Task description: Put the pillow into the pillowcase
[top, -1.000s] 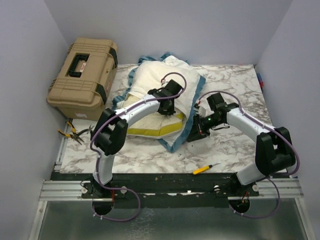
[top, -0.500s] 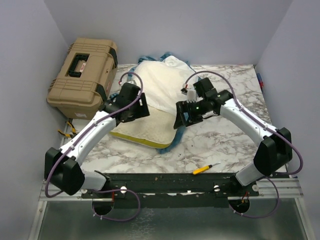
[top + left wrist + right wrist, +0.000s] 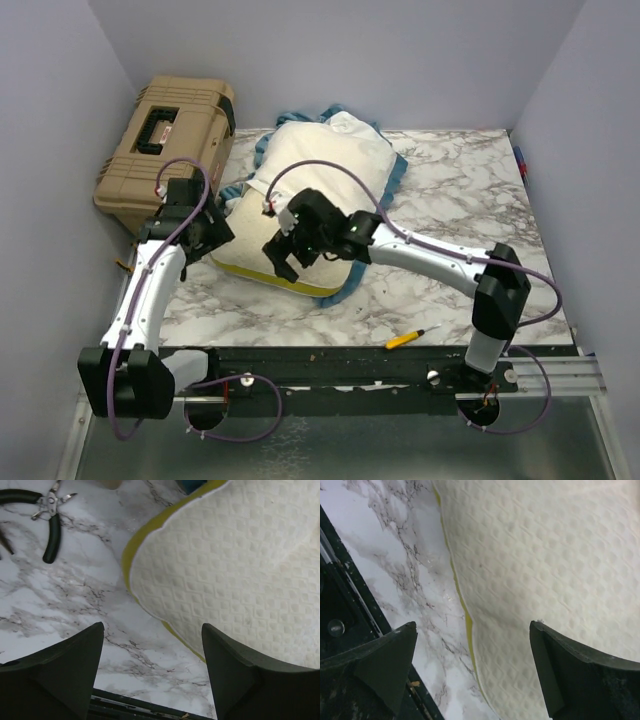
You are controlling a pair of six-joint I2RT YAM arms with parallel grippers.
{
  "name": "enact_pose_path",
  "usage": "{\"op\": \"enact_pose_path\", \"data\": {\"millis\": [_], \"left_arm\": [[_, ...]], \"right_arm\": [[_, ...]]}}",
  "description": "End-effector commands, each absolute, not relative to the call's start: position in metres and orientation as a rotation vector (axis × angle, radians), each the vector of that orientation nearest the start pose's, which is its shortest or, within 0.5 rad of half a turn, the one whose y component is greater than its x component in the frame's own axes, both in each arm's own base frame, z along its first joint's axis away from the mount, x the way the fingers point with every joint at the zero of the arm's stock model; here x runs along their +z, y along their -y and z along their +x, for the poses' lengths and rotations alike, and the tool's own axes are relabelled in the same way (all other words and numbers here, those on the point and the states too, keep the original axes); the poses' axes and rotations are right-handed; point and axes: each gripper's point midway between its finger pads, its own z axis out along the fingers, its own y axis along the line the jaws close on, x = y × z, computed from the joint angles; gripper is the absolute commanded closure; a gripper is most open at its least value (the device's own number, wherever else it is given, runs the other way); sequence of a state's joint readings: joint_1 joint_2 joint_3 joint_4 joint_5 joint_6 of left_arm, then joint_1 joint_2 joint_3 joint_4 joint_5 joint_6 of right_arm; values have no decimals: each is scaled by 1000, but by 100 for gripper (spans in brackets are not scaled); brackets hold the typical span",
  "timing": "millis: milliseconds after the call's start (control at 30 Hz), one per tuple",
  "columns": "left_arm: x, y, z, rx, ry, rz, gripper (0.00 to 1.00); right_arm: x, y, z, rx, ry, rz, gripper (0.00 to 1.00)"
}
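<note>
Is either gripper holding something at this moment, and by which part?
Nothing is held: the left gripper and right gripper stand open by the pillow.

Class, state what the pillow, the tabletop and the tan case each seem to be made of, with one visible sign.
Pillow: soft matt cream fabric, likely quilted, judging by its dimpled squares. Tabletop: white with grey veining, marble or marble-print laminate; slight sheen. Tan case: probably moulded hard plastic, matt, with a ribbed lid.

Even, diffuse light, soft shadows on the marble table; wrist views show the pillow sharp in the left, motion-blurred in the right, with dark, slightly blurred fingers at 7 and 5 o'clock.
</note>
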State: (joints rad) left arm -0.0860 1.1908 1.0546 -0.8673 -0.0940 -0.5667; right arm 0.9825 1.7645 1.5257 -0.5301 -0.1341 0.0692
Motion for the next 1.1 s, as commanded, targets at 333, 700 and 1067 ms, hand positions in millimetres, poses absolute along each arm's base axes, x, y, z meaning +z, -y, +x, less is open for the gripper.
{"op": "enact_pose_path", "data": {"millis": [333, 700, 1067], "left_arm": [[165, 14, 247, -251, -2350, -856, 19], [165, 44, 237, -486, -2319, -820, 18], [145, 97, 225, -891, -2332, -784, 18]], "right_arm": [[57, -437, 270, 144, -2124, -1229, 1], [75, -424, 311, 195, -2314, -1070, 100], [222, -401, 399, 1045, -2377, -420, 100]]}}
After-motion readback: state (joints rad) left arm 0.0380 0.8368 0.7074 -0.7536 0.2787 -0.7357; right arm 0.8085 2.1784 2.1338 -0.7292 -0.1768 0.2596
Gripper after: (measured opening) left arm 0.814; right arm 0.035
